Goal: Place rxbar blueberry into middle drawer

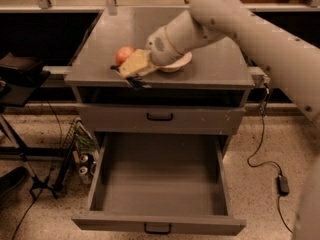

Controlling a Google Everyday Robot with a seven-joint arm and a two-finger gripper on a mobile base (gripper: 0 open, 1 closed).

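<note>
My gripper [131, 75] hangs over the front edge of the cabinet top, left of centre, with its tan fingers [134, 64] pointing down and to the left. It is shut on the rxbar blueberry [134, 81], a small dark flat bar that sticks out below the fingers, just past the edge. The middle drawer [159, 223] is pulled wide open below; its grey tray holds nothing. The gripper is well above the drawer, over its left half.
A red-orange fruit [123, 54] lies on the cabinet top [215, 59] right behind the gripper. A white bowl [180, 64] sits partly hidden by my arm. The upper drawer front [160, 117] is shut. Cans and a wire rack [80, 159] stand left of the drawer; a cable [262, 154] lies on the floor to the right.
</note>
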